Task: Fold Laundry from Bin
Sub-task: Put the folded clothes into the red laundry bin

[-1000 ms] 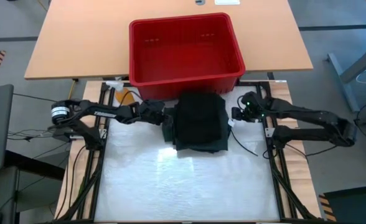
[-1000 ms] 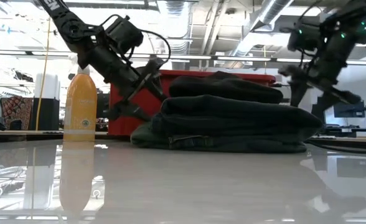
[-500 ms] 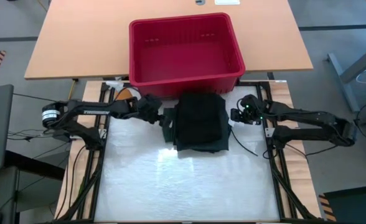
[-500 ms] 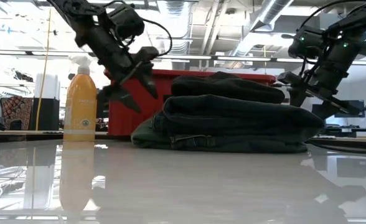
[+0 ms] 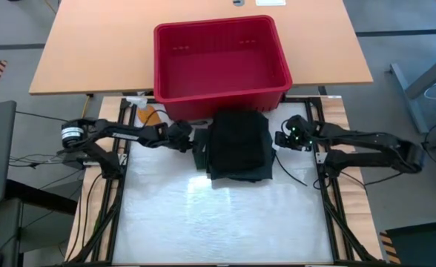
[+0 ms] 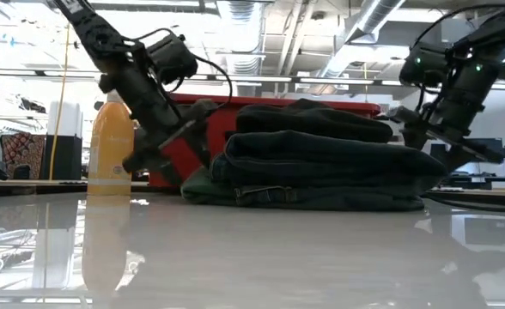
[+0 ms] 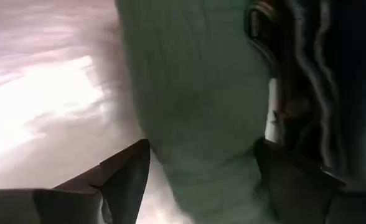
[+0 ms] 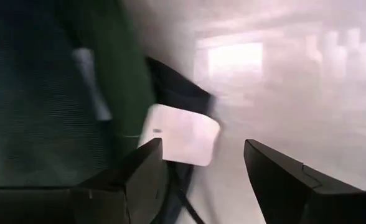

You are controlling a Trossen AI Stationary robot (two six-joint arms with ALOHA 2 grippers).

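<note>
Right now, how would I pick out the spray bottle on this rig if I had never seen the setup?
Find the red bin at the table's far side, then look past its near-left corner, above the left arm. There stands the orange spray bottle with a white nozzle, left of the dark folded laundry stack. It is the only bright, upright thing there.

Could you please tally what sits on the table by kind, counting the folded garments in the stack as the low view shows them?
Red bin: 1
Orange spray bottle: 1
Folded dark garments in the stack: about 3 layers; exact count unclear
Total: about 5
</note>
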